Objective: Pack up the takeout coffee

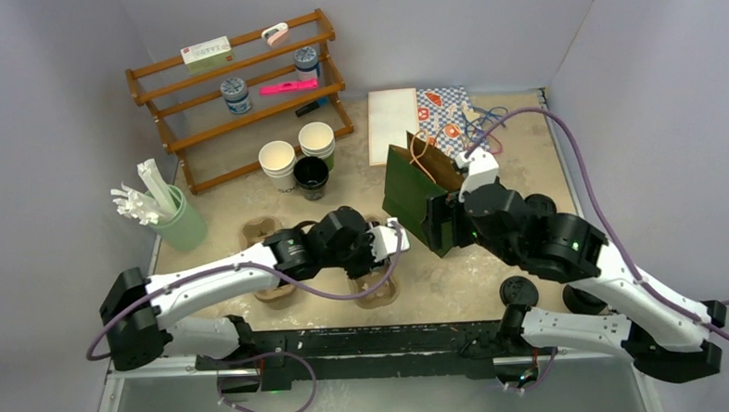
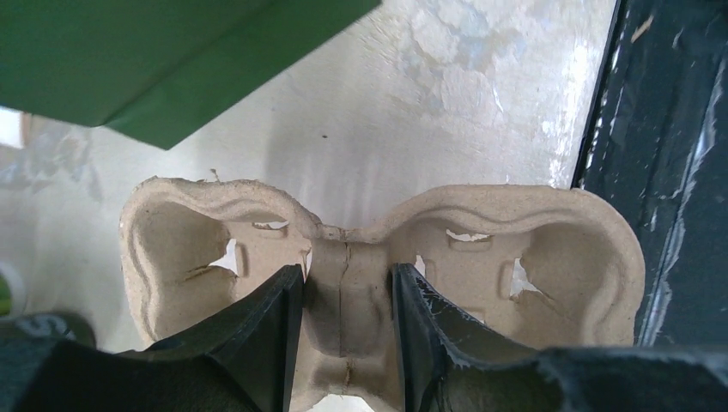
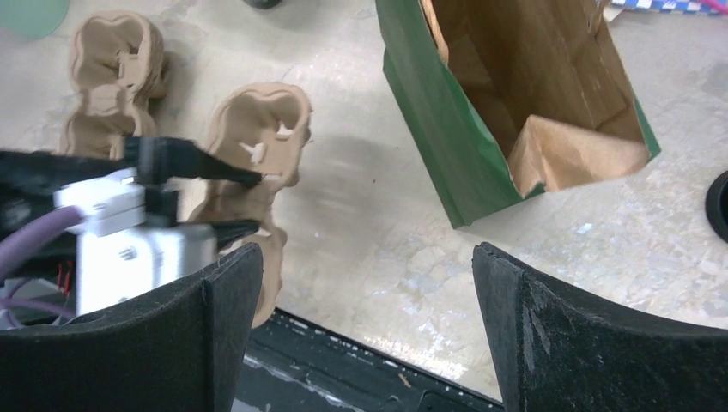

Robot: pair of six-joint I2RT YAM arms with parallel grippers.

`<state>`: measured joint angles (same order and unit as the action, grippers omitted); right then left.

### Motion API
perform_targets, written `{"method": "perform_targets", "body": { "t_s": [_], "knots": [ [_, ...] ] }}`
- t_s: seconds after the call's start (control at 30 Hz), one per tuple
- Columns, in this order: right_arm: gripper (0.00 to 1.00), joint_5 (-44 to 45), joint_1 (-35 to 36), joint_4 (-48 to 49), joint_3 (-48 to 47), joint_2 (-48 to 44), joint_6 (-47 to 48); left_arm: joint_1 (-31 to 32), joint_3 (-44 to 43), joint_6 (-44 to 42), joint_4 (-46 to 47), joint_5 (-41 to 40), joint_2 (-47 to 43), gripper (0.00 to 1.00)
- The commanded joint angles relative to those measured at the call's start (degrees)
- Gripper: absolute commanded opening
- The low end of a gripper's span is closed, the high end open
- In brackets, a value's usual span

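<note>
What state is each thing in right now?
Left gripper: shut on carrier, at its middle rib.
Right gripper: open, empty.
Bag: upright, mouth open, nothing seen inside.
Other carrier: lying flat, empty.
Black cup: upright, no lid.

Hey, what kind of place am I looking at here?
Probably a mock coffee takeout counter set up on a robot test bench: paper cups, a moulded pulp cup carrier and an open green paper bag.

Pale walls [image 1: 49, 90], wooden rack [image 1: 246, 123], speckled table [image 1: 457, 281]
</note>
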<state>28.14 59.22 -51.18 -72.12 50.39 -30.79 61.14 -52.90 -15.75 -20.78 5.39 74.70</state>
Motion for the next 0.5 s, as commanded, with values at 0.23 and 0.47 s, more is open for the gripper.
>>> {"method": "perform_targets", "body": {
  "t_s": [0.23, 0.47],
  "knots": [
    [0.72, 3.7, -9.9, 3.4, -11.8, 8.8, 9.7, -0.1, -0.5, 12.3, -0.6, -9.1, -16.4, 0.29],
    [0.38, -2.5, -20.3, 4.7, -14.9, 15.9, 11.0, -3.7, -4.7, 14.9, -1.9, -11.9, -18.9, 0.29]
  ]
}}
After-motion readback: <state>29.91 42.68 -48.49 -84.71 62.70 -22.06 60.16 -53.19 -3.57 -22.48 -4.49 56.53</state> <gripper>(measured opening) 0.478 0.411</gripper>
